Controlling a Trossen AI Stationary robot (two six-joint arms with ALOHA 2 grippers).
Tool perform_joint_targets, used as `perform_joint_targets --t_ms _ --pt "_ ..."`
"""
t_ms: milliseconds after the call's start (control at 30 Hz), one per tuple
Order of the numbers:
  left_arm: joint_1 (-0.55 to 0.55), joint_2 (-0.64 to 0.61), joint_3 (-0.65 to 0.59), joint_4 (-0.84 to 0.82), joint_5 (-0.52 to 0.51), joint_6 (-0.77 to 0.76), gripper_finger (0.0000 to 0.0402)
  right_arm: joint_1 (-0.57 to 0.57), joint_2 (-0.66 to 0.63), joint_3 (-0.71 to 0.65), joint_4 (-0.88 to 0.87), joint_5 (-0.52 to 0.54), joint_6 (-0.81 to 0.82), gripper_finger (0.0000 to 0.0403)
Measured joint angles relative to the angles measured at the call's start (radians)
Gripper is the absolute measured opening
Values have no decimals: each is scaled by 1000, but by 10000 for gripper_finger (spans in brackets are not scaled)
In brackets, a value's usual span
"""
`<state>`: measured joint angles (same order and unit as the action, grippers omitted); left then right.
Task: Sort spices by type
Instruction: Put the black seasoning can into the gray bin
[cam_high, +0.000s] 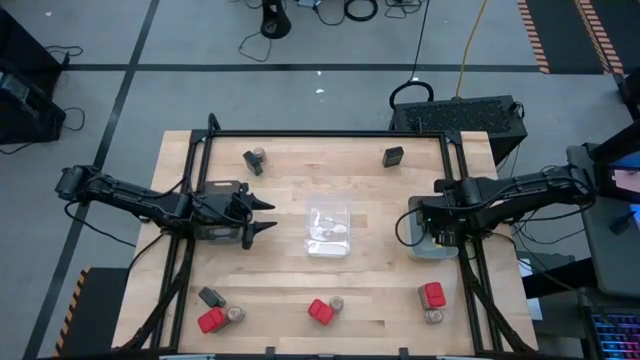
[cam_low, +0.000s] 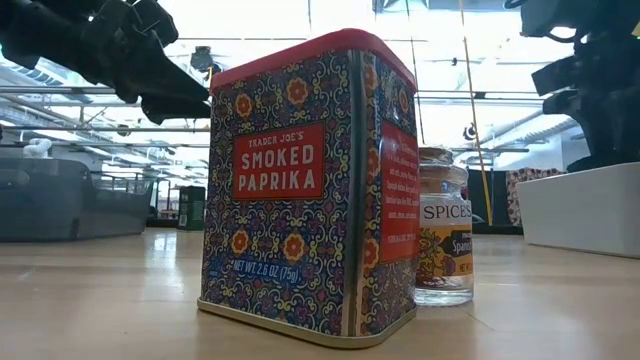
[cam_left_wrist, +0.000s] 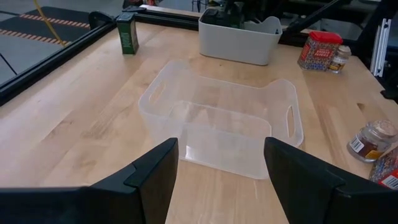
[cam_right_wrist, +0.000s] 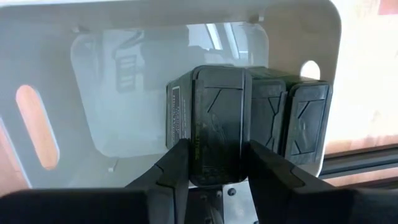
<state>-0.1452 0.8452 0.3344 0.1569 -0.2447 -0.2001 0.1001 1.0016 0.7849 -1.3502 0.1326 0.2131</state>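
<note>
Right claw (cam_right_wrist: 214, 163): clenched on black box (cam_right_wrist: 214, 124), inside grey tray (cam_high: 432, 250) at table's right edge | Left claw (cam_left_wrist: 221, 168): released, near clear tray (cam_left_wrist: 221, 121), mid-table

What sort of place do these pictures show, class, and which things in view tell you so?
Probably a robotics lab or workshop, not a kitchen: a wooden table in a black frame on a grey taped floor, loose cables lying around it, and exposed ceiling pipes behind the smoked paprika tin.
</note>
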Motion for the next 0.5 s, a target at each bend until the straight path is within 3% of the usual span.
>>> perform_joint_targets --t_ms 500 --pt "0 0 0 0 0 3 241 0 4 -5 23 -7 49 114"
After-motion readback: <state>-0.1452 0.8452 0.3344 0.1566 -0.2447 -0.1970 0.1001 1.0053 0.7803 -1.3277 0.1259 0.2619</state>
